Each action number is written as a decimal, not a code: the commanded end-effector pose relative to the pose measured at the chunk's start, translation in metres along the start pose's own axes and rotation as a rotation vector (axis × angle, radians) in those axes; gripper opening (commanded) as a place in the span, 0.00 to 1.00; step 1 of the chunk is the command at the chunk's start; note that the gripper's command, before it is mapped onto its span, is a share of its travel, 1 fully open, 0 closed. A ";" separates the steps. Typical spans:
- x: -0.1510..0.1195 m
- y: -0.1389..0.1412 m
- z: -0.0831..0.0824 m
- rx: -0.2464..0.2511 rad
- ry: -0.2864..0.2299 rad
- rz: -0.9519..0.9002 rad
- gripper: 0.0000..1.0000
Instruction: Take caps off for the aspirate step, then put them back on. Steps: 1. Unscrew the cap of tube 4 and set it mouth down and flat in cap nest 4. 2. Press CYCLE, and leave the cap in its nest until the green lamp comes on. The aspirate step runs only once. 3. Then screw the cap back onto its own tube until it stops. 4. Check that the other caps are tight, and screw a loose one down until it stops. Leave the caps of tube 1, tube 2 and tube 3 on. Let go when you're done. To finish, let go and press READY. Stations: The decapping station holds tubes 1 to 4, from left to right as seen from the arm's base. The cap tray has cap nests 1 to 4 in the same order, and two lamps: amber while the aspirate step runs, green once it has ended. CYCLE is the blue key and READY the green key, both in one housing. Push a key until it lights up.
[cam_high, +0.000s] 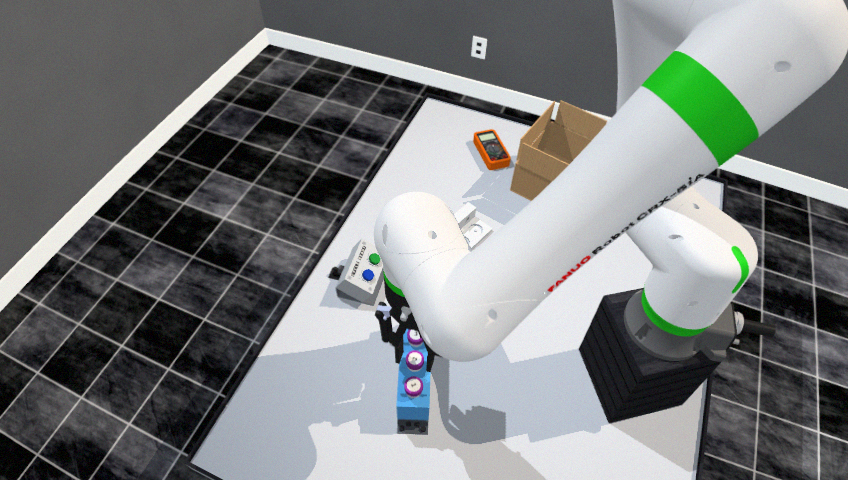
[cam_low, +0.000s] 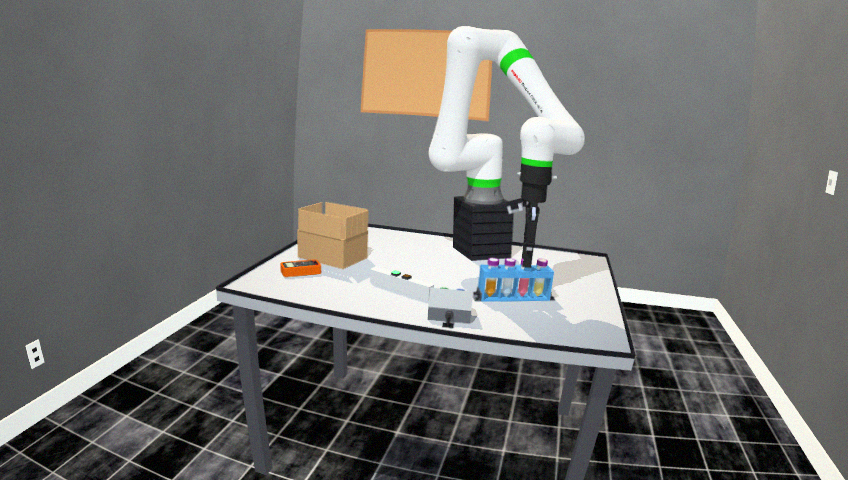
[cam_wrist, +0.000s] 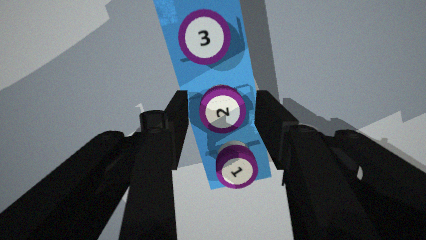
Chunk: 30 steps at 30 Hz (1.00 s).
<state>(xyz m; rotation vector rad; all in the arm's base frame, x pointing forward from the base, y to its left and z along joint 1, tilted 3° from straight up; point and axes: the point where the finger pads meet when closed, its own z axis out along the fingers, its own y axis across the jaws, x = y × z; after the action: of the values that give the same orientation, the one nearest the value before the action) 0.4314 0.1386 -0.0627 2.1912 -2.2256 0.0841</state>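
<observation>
While the arm hides tube 4, the pincer straddles cap 2.

Blue rack; purple-rimmed white caps with black numerals. Beside rack: grey housing, green key, blue key. Beyond: orange meter, tan box.

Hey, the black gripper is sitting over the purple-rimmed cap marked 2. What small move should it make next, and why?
Probably lift the open black two-finger gripper off the purple-rimmed white cap marked 2, already tested with a tightening turn. The fingers straddle that cap in the blue tube rack with a gap on each side, so nothing is gripped now.
</observation>
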 end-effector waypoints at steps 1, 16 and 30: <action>0.000 -0.001 -0.001 0.001 -0.001 0.000 0.41; 0.000 -0.001 -0.040 0.001 0.000 0.000 0.41; 0.050 -0.013 -0.046 0.001 0.000 -0.489 0.41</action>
<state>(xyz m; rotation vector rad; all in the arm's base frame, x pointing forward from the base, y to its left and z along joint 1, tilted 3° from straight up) 0.4374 0.1073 -0.0151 2.4929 -1.8435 0.1298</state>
